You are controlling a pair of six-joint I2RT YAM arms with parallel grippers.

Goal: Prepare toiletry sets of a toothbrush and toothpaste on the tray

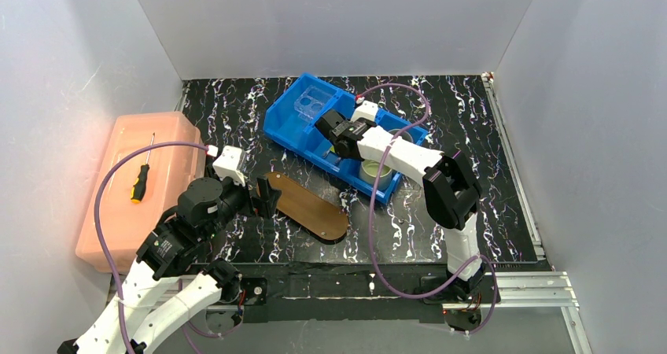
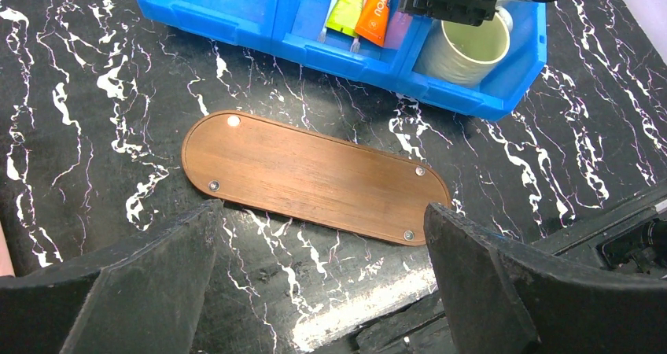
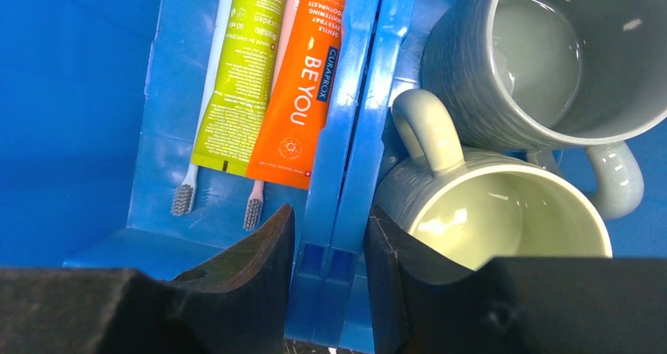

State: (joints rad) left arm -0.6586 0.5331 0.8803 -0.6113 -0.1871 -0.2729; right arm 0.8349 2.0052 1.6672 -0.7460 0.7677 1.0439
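Toothbrushes [image 3: 182, 199], a lime-green tube [image 3: 236, 79] and an orange tube [image 3: 303, 94] lie side by side in the middle compartment of the blue bin [image 3: 79, 94]. The right gripper [image 3: 330, 216] grips the divider [image 3: 354, 118] beside them, fingers a little apart. A green mug [image 3: 503, 220] and a grey mug [image 3: 543, 55] sit in the next compartment. The wooden tray [image 2: 315, 177] lies flat on the table [image 1: 472, 134], apart from the bin, with the left gripper [image 2: 322, 211] above it, jaws spread wide.

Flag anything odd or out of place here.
The right gripper is lined up on the blue plastic bin's divider wall, beside the orange squeeze tube, not on it. A yellow-and-black screwdriver lies on the pink box lid.
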